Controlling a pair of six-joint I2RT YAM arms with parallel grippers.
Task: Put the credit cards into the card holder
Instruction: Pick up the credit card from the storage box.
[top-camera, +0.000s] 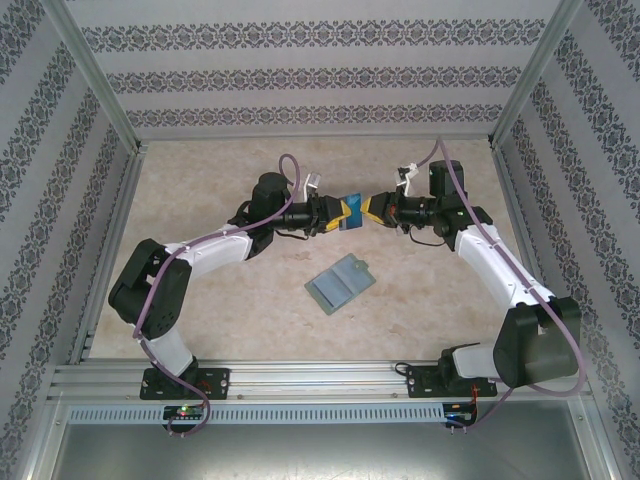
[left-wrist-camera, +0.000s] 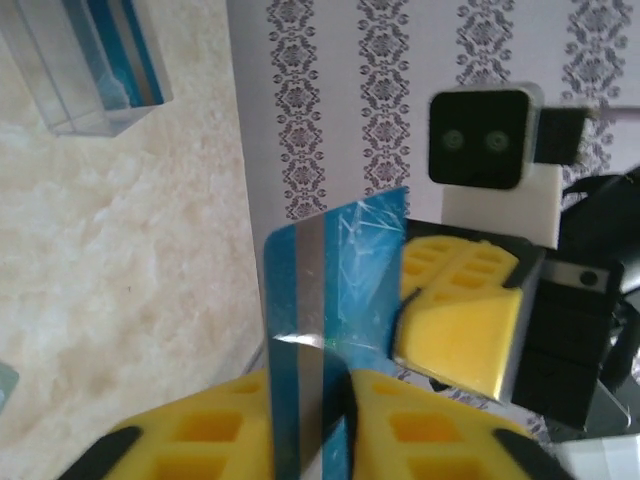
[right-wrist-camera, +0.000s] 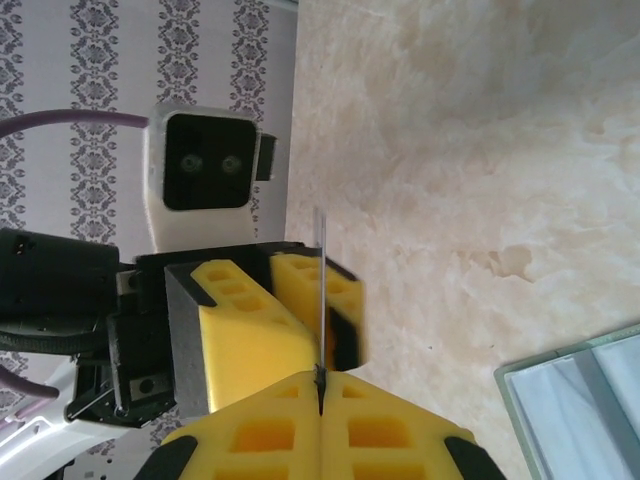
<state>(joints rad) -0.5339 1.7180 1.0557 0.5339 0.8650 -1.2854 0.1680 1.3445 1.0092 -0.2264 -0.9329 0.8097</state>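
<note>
Bluish credit card (left-wrist-camera: 335, 290) hangs on edge over the far middle of the table (top-camera: 430, 290). The left gripper (left-wrist-camera: 310, 385) is closing on its left end and the right gripper (right-wrist-camera: 320, 385) pinches its right end. The card holder (top-camera: 340, 283) lies open nearer.

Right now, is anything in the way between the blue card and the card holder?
Nothing visible. The left gripper is closing on the blue card and the right gripper pinches it in mid-air; the card holder lies open on the table, nearer the bases, uncovered.
</note>
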